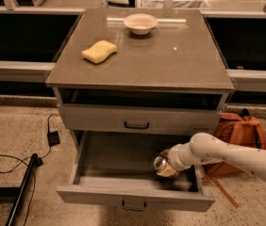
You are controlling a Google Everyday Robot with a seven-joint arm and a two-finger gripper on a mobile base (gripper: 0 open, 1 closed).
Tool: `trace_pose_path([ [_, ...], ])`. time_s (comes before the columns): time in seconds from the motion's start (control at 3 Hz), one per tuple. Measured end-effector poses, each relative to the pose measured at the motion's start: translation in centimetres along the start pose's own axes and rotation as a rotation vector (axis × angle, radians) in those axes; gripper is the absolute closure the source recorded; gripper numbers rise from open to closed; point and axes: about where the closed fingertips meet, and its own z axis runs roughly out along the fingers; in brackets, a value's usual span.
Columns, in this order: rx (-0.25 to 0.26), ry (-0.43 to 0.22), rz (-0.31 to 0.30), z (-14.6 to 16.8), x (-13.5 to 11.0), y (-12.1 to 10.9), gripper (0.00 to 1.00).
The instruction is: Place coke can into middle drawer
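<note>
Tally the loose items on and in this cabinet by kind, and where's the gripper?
Sponge: 1
Bowl: 1
Coke can: 1
Total: 3
Gripper: inside the open middle drawer, at the can.

Single white arm (pixel 234 157) enters from the right edge and reaches left, sloping slightly up. Thick wrist (pixel 181 155) angles toward lower left. Gripper (pixel 166 168) sits low inside the right half of the open middle drawer (pixel 133 195), opening at the tilted coke can (pixel 160 163).
</note>
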Motion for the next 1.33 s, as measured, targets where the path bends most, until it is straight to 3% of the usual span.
trace_pose_path([
  [0.67,0.0,0.0,0.0,0.0,0.0,0.0,0.05],
  [1.0,0.0,0.0,0.0,0.0,0.0,0.0,0.0],
  [1.33,-0.003,-0.035,-0.039,-1.6,-1.6,0.0,0.0],
])
